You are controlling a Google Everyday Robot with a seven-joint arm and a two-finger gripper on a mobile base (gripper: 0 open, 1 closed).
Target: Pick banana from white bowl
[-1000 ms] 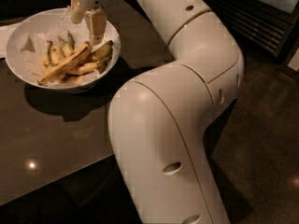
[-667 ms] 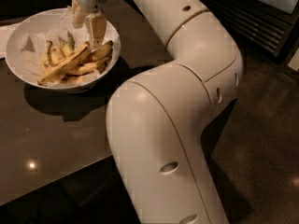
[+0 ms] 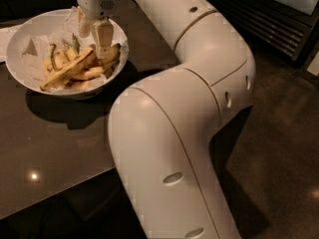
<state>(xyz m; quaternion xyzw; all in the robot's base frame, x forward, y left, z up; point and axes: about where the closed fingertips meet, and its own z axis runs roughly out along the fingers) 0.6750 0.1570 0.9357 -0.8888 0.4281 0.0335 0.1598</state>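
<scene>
Gripper [image 3: 93, 43] hangs inside the bowl [image 3: 30, 18], at its right half, with its fingers [image 3: 103, 39] spread apart and nothing clamped between them; the nearer, tan finger points down at the upper end of the banana [image 3: 70, 69], and whether it touches the peel cannot be told

That banana lies slantwise across the bowl, low end toward the left rim, high end under the gripper. Shorter bananas [image 3: 60, 56] with greenish stems sit behind it, and more yellow pieces lie below it toward the front wall. Crinkled paper [image 3: 32, 46] lines the bowl beneath the fruit. Bowl stands on a dark table [image 3: 60, 143], near its far right corner

Wrist housing hides the back rim and part of the paper. Arm [image 3: 199, 83] fills the foreground and covers the table's right edge; its upper end is cut off at the top

Compared with just before, the gripper has come down lower into the bowl, closer to the fruit; bowl and bananas lie as they did
</scene>
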